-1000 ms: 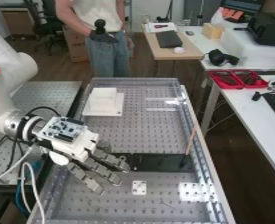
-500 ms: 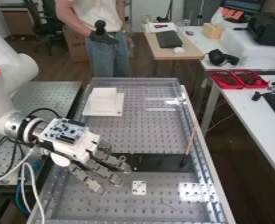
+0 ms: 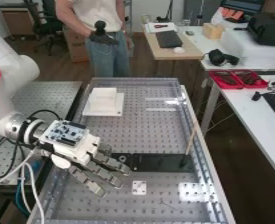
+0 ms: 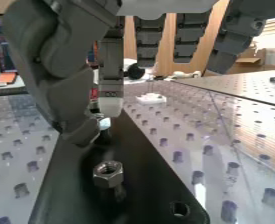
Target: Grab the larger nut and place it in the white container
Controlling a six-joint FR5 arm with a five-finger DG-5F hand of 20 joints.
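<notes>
The arm (image 3: 11, 62) comes in from the left and slants down to the near half of the perforated bench (image 3: 147, 135), carrying the hand (image 3: 83, 150) over the bench's left side. The circuit board (image 3: 66, 132) on the back of the hand faces up, and the fingers (image 3: 108, 175) reach out towards the right and the near end, tilted downward. They are long and loosely spread with gaps between them. In the wrist view the thumb (image 4: 71, 92) hangs apart from the other fingers, bent a little at its tip, and nothing is gripped between them.

The hexagonal nut (image 4: 108, 172) is at the left part of the dark plate (image 3: 157, 162), below the hand and apart from the thumb. Its round opening faces up. A round hole (image 4: 179, 209) pierces the plate near one corner.

The white container (image 3: 104, 97) is well apart from the hand, at the far left of the bench, on a flat white base (image 3: 114, 111). On the near side of the dark plate, just right of the fingertips, lies a small white block (image 3: 139, 188) with holes in it. At the right, a thin wooden stick (image 3: 190, 142) leans up by the bench's side rail, its dark lower end at the plate's right end. White cables (image 3: 32, 187) hang in loops beside the wrist, over the left edge.
</notes>
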